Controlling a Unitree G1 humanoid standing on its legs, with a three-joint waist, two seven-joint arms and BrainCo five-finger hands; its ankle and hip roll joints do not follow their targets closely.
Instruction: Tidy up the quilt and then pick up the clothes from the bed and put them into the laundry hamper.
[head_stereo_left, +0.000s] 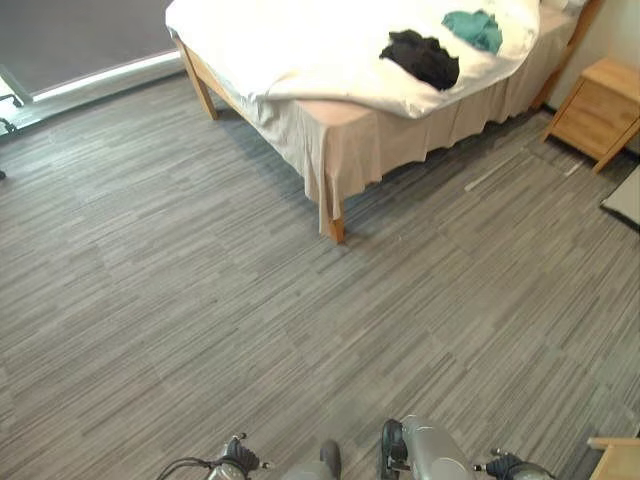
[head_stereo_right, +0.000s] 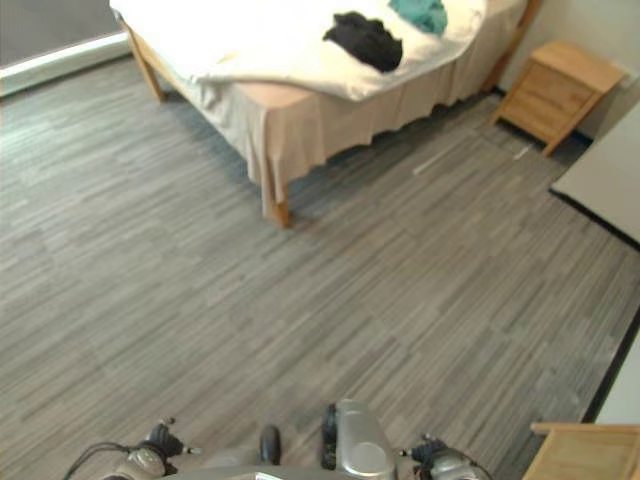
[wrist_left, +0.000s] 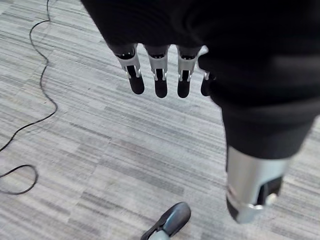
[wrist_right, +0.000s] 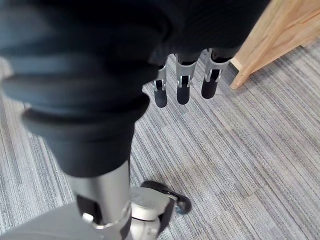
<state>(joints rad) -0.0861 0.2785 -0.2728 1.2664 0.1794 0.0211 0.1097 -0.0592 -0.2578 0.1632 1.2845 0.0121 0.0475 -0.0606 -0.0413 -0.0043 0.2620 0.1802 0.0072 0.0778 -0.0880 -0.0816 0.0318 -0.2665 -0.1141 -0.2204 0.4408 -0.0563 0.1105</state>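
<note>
Fingers (wrist_left: 159, 75) of the left hand (wrist_left: 165, 30) and of the right hand (wrist_right: 190, 45) hang straight and empty over the floor (head_stereo_left: 200, 300), since the bed (head_stereo_left: 330, 130) stands well apart. Quilt (head_stereo_left: 300, 50) runs lengthwise along it, black garment (head_stereo_left: 422, 57) and teal garment (head_stereo_left: 474, 29) lying on top.

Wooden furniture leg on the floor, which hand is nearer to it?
Right. The right hand hangs open beside the wooden leg; the left hand hangs open over bare floor.
</note>
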